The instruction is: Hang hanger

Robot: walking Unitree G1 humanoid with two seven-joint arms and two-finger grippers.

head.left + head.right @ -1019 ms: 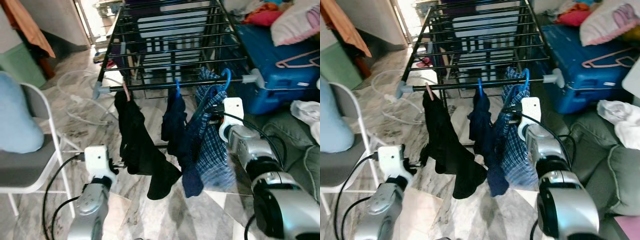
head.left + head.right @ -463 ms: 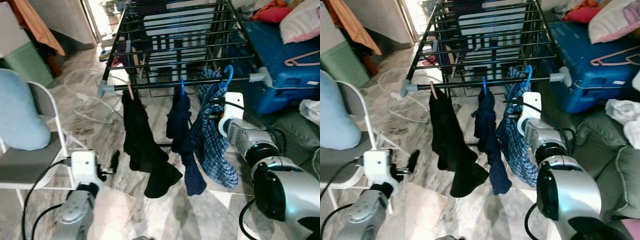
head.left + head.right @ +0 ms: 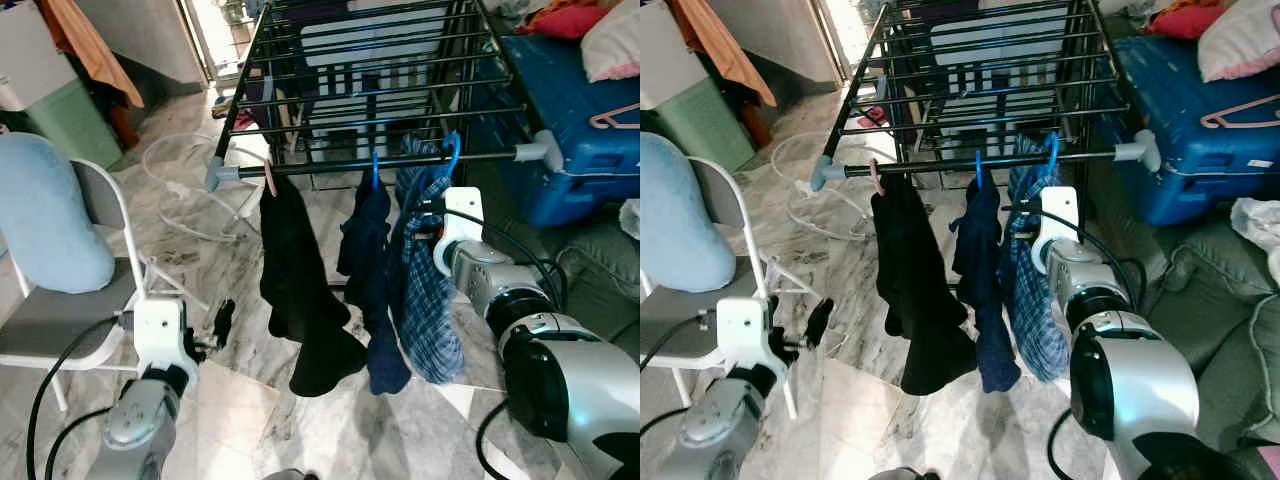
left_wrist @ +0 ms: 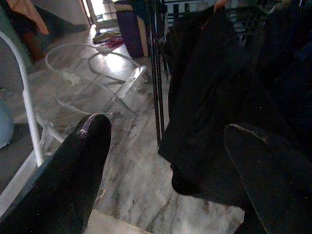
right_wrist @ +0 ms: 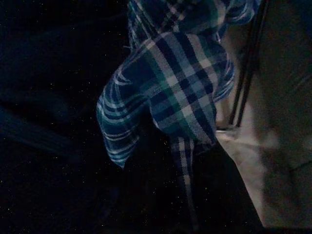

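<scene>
Right tool (image 3: 425,222): raised at the end of a forward-reaching silver arm, pressed into the plaid shirt (image 3: 425,290) just below the front rail; its fingers are buried in cloth, so whether they are open or closed cannot be told.
Right wrist view: close on plaid shirt fabric, dark garments beside it, thin black rack legs past it.
Left tool (image 4: 165,170): held low on a bent arm over the marble floor (image 3: 250,420), fingers (image 4: 78,170) spread wide apart and holding nothing.
Blue hanger (image 3: 451,156): its hook is held up at the front rail, not yet hung on it, just above the right tool, carrying the plaid shirt.
Drying rack (image 3: 370,90): black bars stretching away beyond both tools; front rail ends in grey caps.
Other hanging clothes: a black garment (image 3: 300,300) ahead of the left tool, a navy garment (image 3: 370,260) between it and the plaid shirt, touching the shirt.
Edges near the left tool: a white folding chair (image 3: 90,330) just beside it on the outer side.
Edges near the right tool: a blue suitcase (image 3: 570,130) beyond it on the outer side.
Open room: bare floor between the two tools, under the hanging clothes.
</scene>
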